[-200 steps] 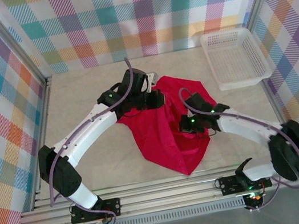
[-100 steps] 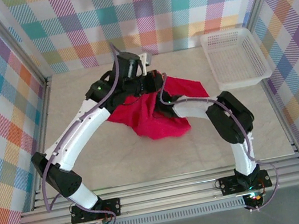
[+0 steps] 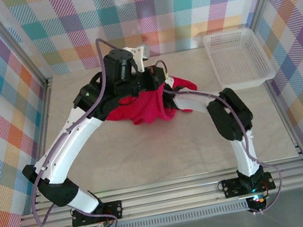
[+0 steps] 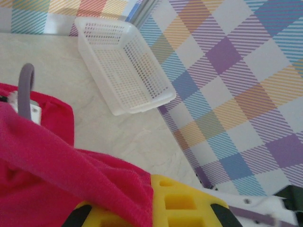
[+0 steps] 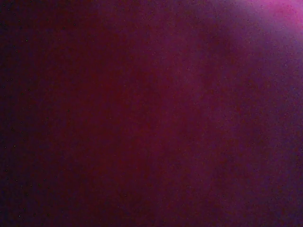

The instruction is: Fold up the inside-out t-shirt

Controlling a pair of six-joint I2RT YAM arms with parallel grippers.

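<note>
Top, left wrist and right wrist views of a two-arm rig partway through handling the inside-out t-shirt (image 3: pixel 146 107). The garment hangs bunched from the left gripper over the far centre of the table (image 3: pixel 146 149), to the left of the white mesh basket (image 3: pixel 238 57) and apart from it. It is gathered between the two arms, not spread flat. The left gripper (image 3: pixel 156 81) holds the top of the cloth high above the table. In the left wrist view, cloth drapes over a yellow finger (image 4: pixel 182 204), and the jaws are nearly shut, most likely clamped on fabric. The right arm (image 3: pixel 199 102) runs into the cloth from the right. The right gripper is buried in cloth that lies close over its camera, so its opening cannot be told. Several things could go wrong from here. With both grippers at work on one bunched cloth, a pull apart may seize two layers at once and twist the shirt instead of opening it. Loose fabric may also catch on the grey cable (image 4: pixel 24 81) or on the fingers. The covered camera leaves the right arm blind to its own grasp, and any fold begun from this bunch would trap creases.
</note>
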